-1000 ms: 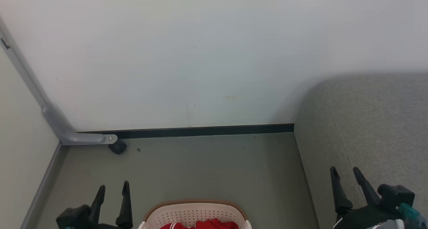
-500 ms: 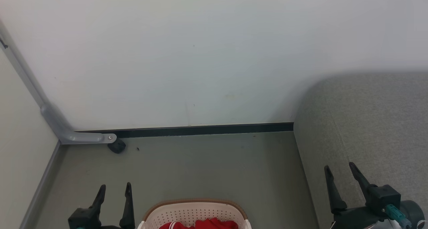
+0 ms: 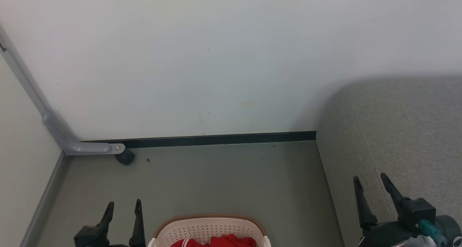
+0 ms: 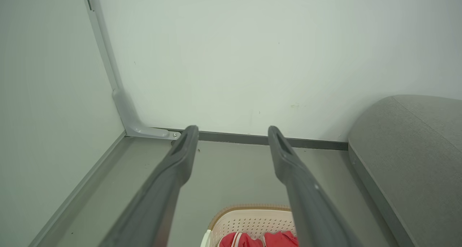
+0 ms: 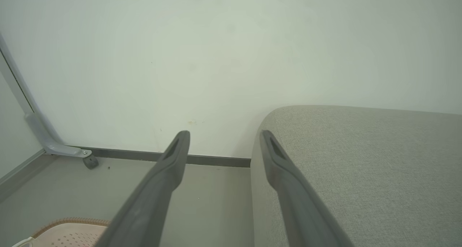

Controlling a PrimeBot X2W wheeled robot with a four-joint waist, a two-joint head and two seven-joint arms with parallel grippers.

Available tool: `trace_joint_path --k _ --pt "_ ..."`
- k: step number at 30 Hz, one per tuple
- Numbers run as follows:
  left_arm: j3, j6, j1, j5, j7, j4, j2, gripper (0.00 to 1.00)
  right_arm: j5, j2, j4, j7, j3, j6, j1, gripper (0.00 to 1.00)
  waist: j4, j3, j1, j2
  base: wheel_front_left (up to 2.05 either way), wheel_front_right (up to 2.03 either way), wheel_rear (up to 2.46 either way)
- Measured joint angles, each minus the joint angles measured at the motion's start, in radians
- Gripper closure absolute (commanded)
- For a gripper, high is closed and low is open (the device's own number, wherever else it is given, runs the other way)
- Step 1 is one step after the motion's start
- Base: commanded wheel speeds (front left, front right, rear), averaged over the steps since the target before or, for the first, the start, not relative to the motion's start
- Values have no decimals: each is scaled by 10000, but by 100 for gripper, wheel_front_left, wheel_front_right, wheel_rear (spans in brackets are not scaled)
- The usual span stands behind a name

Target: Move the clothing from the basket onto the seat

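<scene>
Showing the basket (image 3: 207, 218) at the bottom centre of the head view, standing on the floor (image 3: 223, 178) between the two grippers, with the red clothing (image 3: 216, 242) lying inside it. White stripe bands edge the piece at its left.

The left gripper (image 3: 124, 203) hangs just beside the basket's left side, its fingers spread apart and empty, pointing toward the wall (image 3: 216, 59). The right gripper (image 3: 370, 177) is likewise spread and holds nothing. It lies over the near edge of the seat (image 3: 404, 131), well apart from the basket; whether it touches the fabric cannot be told.

The seat, a grey cushion with a rounded corner, occupies the right side and reaches the wall. In the left wrist view the basket and clothing appear low between the two fingers. In the right wrist view one finger lies over the floor and the other over the seat's edge.

A grey bracket (image 3: 77, 146) with a dark caster (image 3: 125, 157) meets the dark baseboard (image 3: 216, 139) near the left corner.
</scene>
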Motion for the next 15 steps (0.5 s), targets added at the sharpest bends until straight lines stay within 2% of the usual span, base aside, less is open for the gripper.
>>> trace_joint_path --k 15 --pt "-290 -117 -20 86 0 360 -230 0 -186 15 -462 -2 -127 -6 -81 0 -61 436 0 1 0 0 0"
